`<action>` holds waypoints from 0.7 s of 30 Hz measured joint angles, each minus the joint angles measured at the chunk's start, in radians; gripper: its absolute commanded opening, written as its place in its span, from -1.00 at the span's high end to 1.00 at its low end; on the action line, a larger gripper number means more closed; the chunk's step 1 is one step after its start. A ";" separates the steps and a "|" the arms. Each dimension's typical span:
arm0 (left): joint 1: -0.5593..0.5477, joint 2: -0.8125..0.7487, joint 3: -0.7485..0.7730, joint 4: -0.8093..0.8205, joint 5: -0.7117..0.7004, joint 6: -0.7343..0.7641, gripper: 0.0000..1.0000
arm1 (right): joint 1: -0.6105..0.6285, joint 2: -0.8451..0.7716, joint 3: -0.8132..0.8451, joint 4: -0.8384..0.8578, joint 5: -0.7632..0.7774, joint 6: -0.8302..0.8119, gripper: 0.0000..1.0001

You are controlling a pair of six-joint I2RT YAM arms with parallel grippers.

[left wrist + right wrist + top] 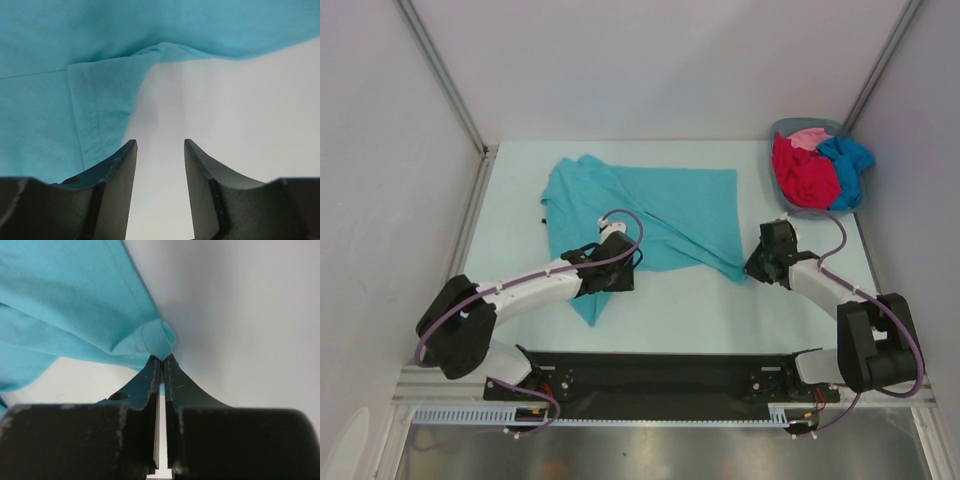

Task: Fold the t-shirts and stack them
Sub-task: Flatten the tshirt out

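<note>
T-shirts lie in two places: the teal t-shirt (pixel 650 205) is spread, partly rumpled, across the middle of the table (pixel 720 320), while the red t-shirt (pixel 805 175), pink t-shirt (pixel 810 137) and blue t-shirt (pixel 847 160) sit heaped in the basket (pixel 798 124) at the far right corner, well apart from the work. The right gripper (pixel 162 360) is clamped tight on a bunched corner of the teal cloth at its near right edge, probably to anchor that corner or carry it over for a fold. The left gripper (pixel 160 145) hangs low at the garment's near left part with its jaws apart; only bare table shows between them, and a hemmed flap lies just beside and partly under one finger. It grips nothing, so it looks placed either to take that hem or to let it lie flat. The teal cloth's far left side is creased and doubled, so the fold is judged to be in its early stage, with no stack begun.
</note>
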State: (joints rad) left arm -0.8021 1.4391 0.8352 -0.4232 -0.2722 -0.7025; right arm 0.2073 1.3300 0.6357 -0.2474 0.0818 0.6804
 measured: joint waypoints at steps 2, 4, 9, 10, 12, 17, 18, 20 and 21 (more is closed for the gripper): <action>0.000 0.000 0.013 -0.005 0.014 0.004 0.01 | 0.000 0.010 -0.002 0.005 -0.002 0.000 1.00; 0.000 -0.001 0.017 -0.008 0.022 0.005 0.01 | 0.000 0.018 -0.005 0.014 -0.003 0.000 1.00; 0.000 -0.029 0.009 -0.034 0.040 0.004 0.01 | -0.002 0.019 -0.017 0.011 0.003 0.002 0.94; 0.000 -0.039 0.005 -0.036 0.041 0.004 0.01 | -0.007 0.019 -0.017 0.011 0.005 0.002 0.95; 0.000 -0.064 -0.010 -0.041 0.045 0.004 0.01 | -0.027 0.020 -0.017 0.011 0.009 0.001 0.94; 0.000 -0.126 -0.060 -0.058 0.052 0.003 0.01 | -0.078 0.031 -0.006 0.010 0.010 0.000 0.84; 0.000 -0.139 -0.073 -0.061 0.056 0.003 0.01 | -0.080 0.034 -0.004 0.012 0.009 0.000 0.64; 0.000 -0.166 -0.098 -0.072 0.060 0.000 0.01 | -0.080 0.034 -0.003 0.013 0.008 0.003 0.43; 0.000 -0.179 -0.109 -0.081 0.062 -0.003 0.00 | -0.080 0.034 -0.003 0.013 0.008 0.004 0.25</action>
State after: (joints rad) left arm -0.8021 1.2598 0.7261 -0.5041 -0.2100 -0.7059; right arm 0.1268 1.3636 0.6323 -0.2348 0.0895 0.6842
